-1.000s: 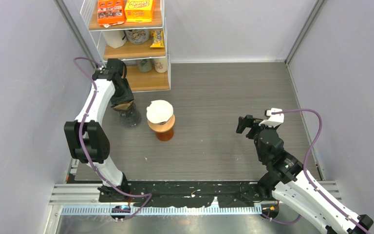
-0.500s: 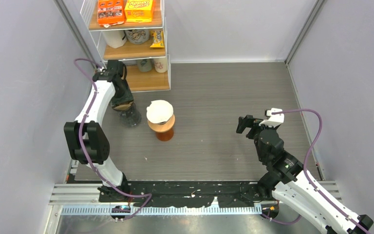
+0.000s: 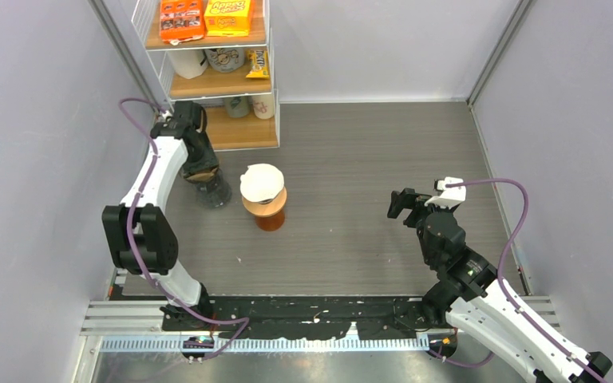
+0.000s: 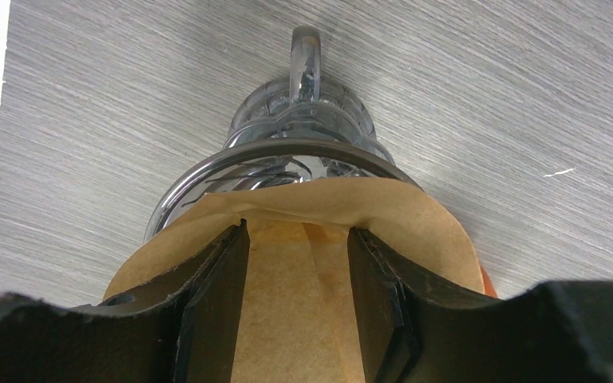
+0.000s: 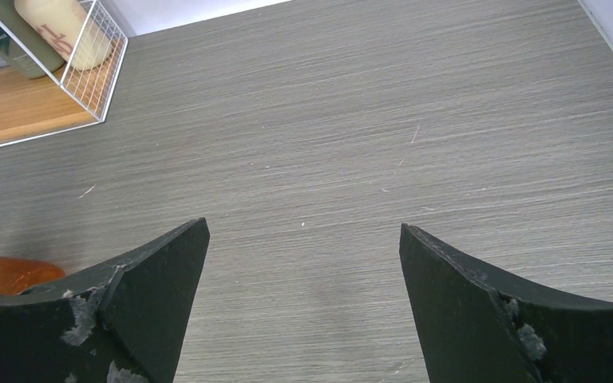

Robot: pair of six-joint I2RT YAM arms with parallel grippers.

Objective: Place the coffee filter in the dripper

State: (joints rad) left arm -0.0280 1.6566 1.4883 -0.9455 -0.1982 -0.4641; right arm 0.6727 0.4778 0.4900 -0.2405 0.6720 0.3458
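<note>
I count one table [image 3: 351,159], one wire shelf rack [image 3: 207,72] with three wooden shelves at the far left, and two arms. Smaller stuff: two orange boxes [image 3: 206,16] on the top shelf, one orange cup [image 3: 270,215] mid-table with one white paper cone [image 3: 260,182] on it, one clear glass dripper [image 4: 303,136], and one brown coffee filter [image 4: 435,231].

The left arm [image 3: 156,171] reaches up and forward along the left wall, elbow low near its base, wrist bent down in front of the rack. The right arm [image 3: 479,295] is folded at the near right, wrist raised and aimed toward the table centre, well apart from everything.

The left gripper [image 4: 295,239] sits right above the dripper, which stands on the table just left of the orange cup with its handle pointing away from the camera. Its jaws are about half open. The coffee filter fills the gap and spreads out past both fingers, its far edge lying at the dripper's rim. I can't tell whether the fingers actually clamp the paper or just sit against it.

The right gripper [image 5: 303,227] is spread wide, with nothing between the fingers and bare tabletop below.
</note>
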